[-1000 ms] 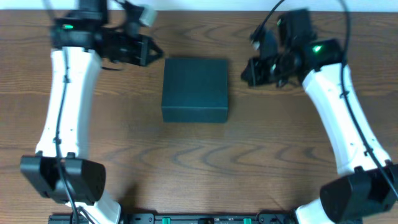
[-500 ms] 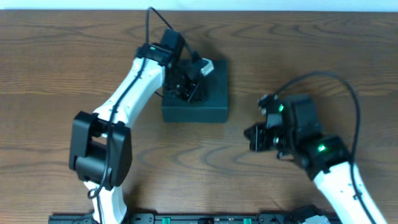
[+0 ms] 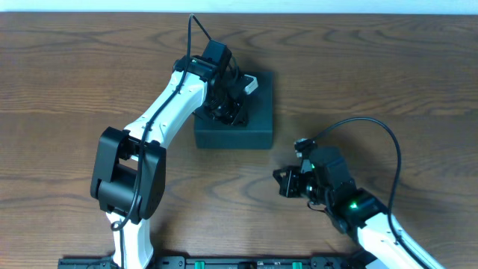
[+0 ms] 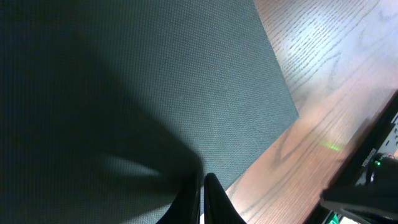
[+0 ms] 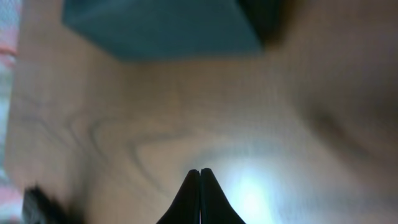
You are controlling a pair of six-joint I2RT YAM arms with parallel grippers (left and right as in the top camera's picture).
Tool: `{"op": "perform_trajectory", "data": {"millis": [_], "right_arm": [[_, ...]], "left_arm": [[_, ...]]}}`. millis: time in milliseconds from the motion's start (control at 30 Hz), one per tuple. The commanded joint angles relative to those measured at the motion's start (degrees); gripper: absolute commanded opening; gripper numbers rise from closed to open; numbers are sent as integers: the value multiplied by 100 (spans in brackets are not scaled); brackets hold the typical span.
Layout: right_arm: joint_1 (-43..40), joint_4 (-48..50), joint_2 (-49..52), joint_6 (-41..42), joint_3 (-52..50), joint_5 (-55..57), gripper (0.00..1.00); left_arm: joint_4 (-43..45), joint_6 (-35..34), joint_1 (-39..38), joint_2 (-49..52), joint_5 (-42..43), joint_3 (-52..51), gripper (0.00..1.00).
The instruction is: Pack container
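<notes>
The left gripper (image 4: pixel 202 186), jaws closed on nothing, has swung in from the side and now sits over the shut lid of the dark green container (image 3: pixel 254 123). The right gripper (image 5: pixel 200 177), also closed, has drawn back over bare bench (image 3: pixel 373 75), with the container ahead of it. Opening the lid looks like the next step.

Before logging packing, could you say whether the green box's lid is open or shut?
Shut: the dark green box shows a flat, unbroken top from overhead.
</notes>
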Motion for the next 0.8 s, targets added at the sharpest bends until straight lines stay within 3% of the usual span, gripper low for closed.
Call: {"op": "perform_trajectory", "data": {"millis": [0, 400, 767], "right_arm": [[83, 647, 319, 605, -256, 588, 2], [74, 3803, 2817, 1222, -197, 883, 2], [74, 3921, 3108, 1215, 278, 1539, 2]], "left_arm": [[0, -52, 0, 74, -313, -35, 6], [-17, -72, 0, 74, -291, -35, 6], [-85, -70, 0, 74, -293, -35, 6]]}}
